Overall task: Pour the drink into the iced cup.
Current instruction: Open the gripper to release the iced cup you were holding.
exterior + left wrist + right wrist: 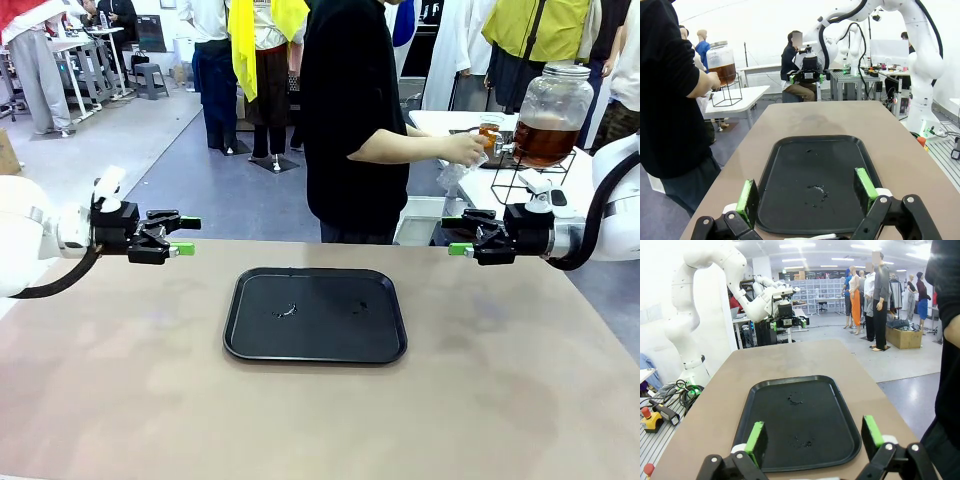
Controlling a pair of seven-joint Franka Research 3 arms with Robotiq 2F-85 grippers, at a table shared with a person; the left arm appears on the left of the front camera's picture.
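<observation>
Front view, upper right: cup (489, 133) is being filled with drink (546, 142) by a hand (466, 148); left gripper (184, 236) and right gripper (457, 236) released, awaiting handover.

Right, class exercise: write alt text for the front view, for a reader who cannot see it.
A person in black stands beyond the table, hand holding a cup at the tap of a glass dispenser jar of amber drink on a side table. Nearer, an empty black tray lies mid-table between the open left pincer and open right pincer, both hovering.
</observation>
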